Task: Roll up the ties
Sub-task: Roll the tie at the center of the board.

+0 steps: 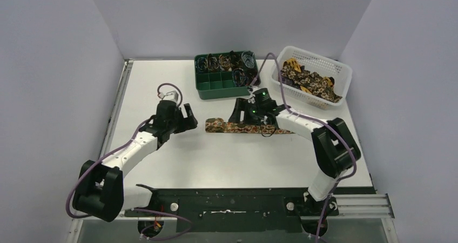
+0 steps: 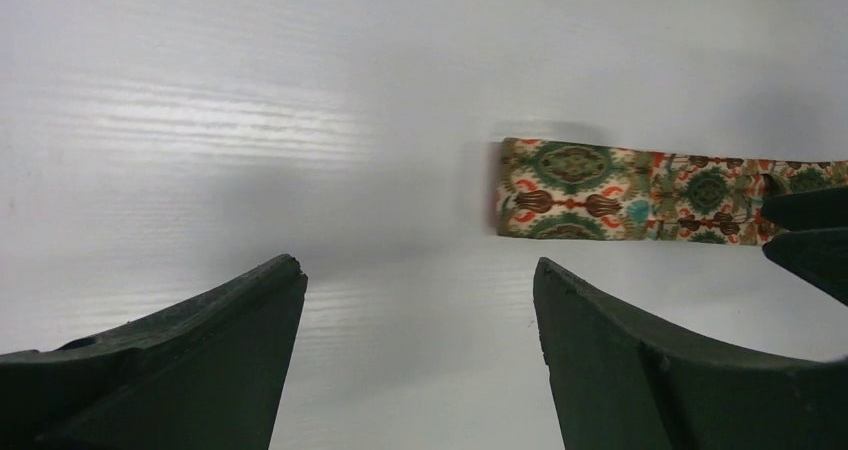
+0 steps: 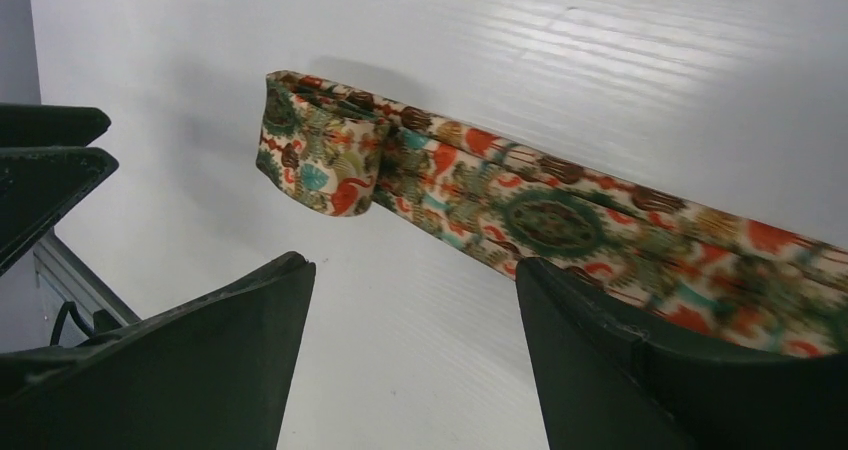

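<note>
One tie (image 1: 237, 127) in a busy floral print lies as a flat strip across the middle of the table, its left end folded into a small loose coil (image 3: 312, 158). My left gripper (image 1: 190, 117) hovers just left of that end, open and holding nothing; in its wrist view the tie's end (image 2: 575, 190) lies ahead of the left gripper (image 2: 418, 268), to the right. My right gripper (image 1: 238, 113) hangs over the strip's middle, open, and the tie (image 3: 560, 215) passes behind its right finger (image 3: 620, 370). Nothing sits between the right gripper's (image 3: 408, 266) fingers.
A green compartment box (image 1: 224, 86) at the back centre holds small coiled ties (image 1: 216, 63). To its right, a white basket (image 1: 340, 70) holds several loose ties (image 1: 308, 81). Grey walls close in three sides.
</note>
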You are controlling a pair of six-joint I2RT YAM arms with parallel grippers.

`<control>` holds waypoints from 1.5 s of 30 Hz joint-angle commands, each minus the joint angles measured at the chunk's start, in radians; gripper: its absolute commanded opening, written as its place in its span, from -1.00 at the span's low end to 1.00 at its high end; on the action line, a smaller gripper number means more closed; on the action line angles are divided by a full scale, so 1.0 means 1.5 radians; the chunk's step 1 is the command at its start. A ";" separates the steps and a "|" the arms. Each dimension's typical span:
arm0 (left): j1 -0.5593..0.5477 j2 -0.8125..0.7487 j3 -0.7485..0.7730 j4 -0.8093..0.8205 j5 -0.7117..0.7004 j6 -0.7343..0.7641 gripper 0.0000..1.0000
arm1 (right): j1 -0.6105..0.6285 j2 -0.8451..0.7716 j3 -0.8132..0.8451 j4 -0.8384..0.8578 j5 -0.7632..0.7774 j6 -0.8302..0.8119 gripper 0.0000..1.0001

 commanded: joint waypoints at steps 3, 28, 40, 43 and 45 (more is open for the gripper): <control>0.108 -0.052 -0.078 0.085 0.159 -0.017 0.64 | 0.057 0.084 0.099 0.035 0.033 0.015 0.46; 0.186 -0.038 -0.151 0.139 0.219 -0.022 0.64 | 0.102 0.233 0.199 0.009 -0.045 -0.008 -0.34; 0.201 -0.070 -0.172 0.137 0.179 -0.042 0.64 | 0.118 0.316 0.277 -0.010 -0.148 -0.003 -0.27; 0.213 -0.091 -0.174 0.127 0.171 -0.046 0.64 | 0.133 0.326 0.285 -0.003 -0.156 0.003 -0.26; 0.220 -0.102 -0.174 0.120 0.169 -0.046 0.64 | 0.141 0.330 0.288 0.005 -0.164 0.011 -0.25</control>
